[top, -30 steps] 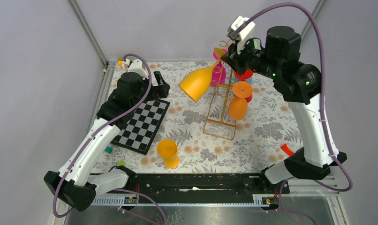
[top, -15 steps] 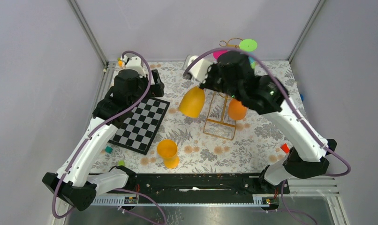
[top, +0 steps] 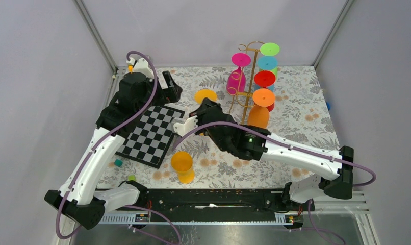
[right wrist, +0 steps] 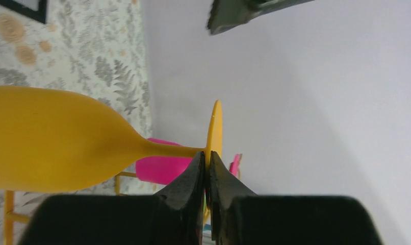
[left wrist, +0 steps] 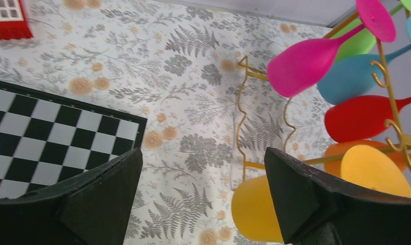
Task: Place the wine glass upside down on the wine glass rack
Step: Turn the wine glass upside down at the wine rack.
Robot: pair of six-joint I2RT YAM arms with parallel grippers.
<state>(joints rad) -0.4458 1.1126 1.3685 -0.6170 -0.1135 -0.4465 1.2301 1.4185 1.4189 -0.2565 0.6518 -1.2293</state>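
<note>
Item: yellow plastic wine glass [right wrist: 55,138]. It was held in the air, inverted, with the foot uppermost and the bowl toward the floral-patterned surface [top: 295,138]. The right claw [right wrist: 206,163] was clamped on the edge of the foot.

From above only the foot disc [top: 205,96] showed. It sat left of the tall gold wire wine glass rack [top: 248,81] and apart from it, as far as that view allowed. The bowl was hidden under the right arm [top: 295,153].

The rack already carried other coloured plastic glasses [left wrist: 305,64], hung bowl-down.

Judgement: pick-up and inversion were done. Left to do: bring the stem to a free hook, seat the foot on it, then release.

The left claw [left wrist: 198,204] stood wide apart, holding nothing, near the far edge of the black-and-white checkerboard [top: 152,135].
</note>
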